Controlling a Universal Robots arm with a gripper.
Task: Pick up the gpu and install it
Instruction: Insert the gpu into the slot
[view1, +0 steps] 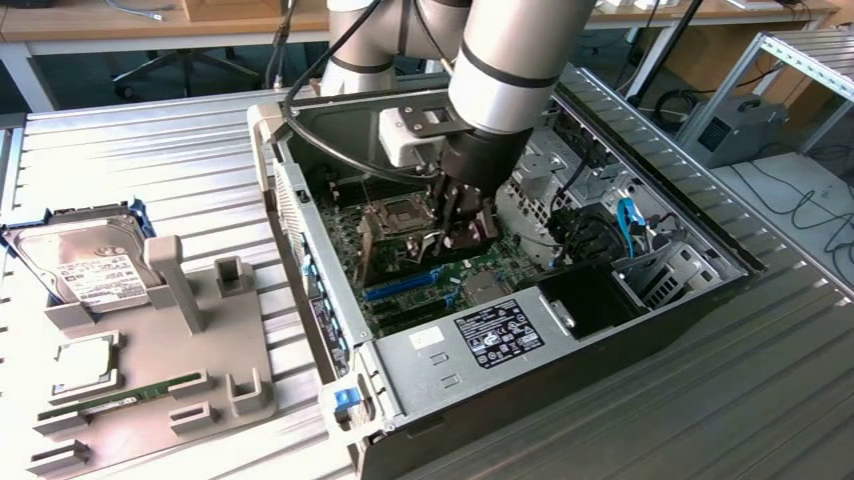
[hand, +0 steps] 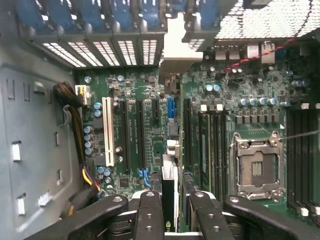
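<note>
The gripper (view1: 461, 232) is clamping the gpu (hand: 169, 192) edge-on above the motherboard (hand: 250, 105). Keeping the card upright and parallel to its slot is advisable.

Silver-grey arm (view1: 514, 70), black pincer (view1: 457, 235)

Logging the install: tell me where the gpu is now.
In the wrist view, the gpu stands edge-on between the gripper fingers, above the motherboard slots inside the open case.

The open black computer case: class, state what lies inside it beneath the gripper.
Inside the open black computer case lies a green motherboard with an empty CPU socket. The gripper holds the thin green-edged gpu card over the slots; the card's lower edge is covered.
</note>
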